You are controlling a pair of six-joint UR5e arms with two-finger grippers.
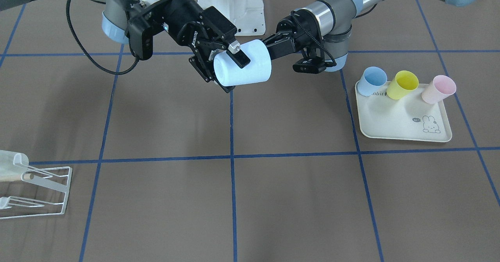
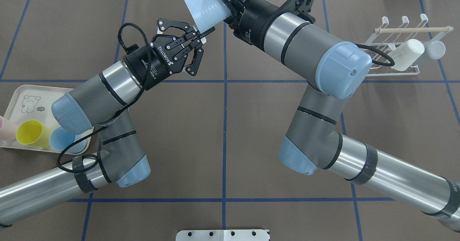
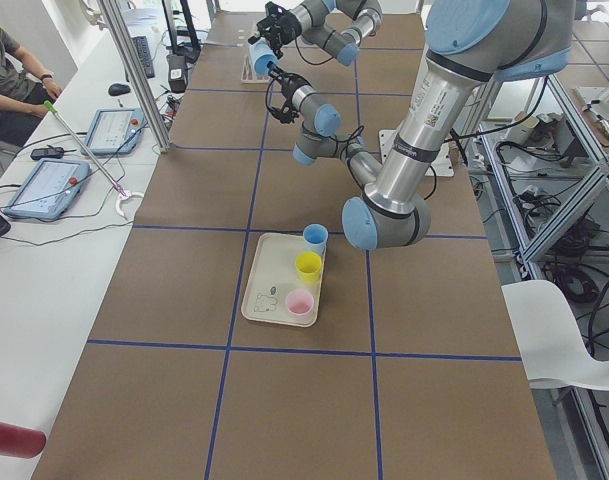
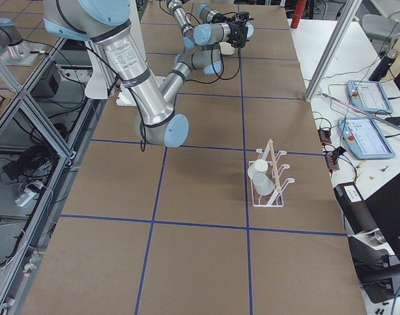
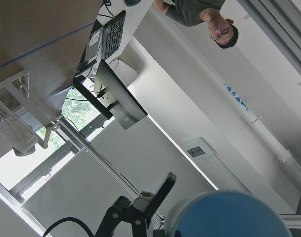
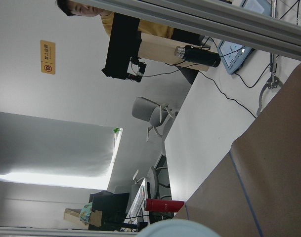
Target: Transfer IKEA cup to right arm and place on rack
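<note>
Fingers of left gripper [image 1: 224, 65] pinch blue cup [image 1: 243, 63] — right gripper spread, beside it.

White walls, a bright window [image 5: 66, 118], a white side desk [image 3: 44, 250] and white chair [image 3: 564, 335]

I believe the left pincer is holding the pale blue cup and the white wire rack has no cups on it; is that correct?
Not quite: the rack already carries two white cups, as the overhead exterior view shows. The left pincer does hold the pale blue cup.
</note>
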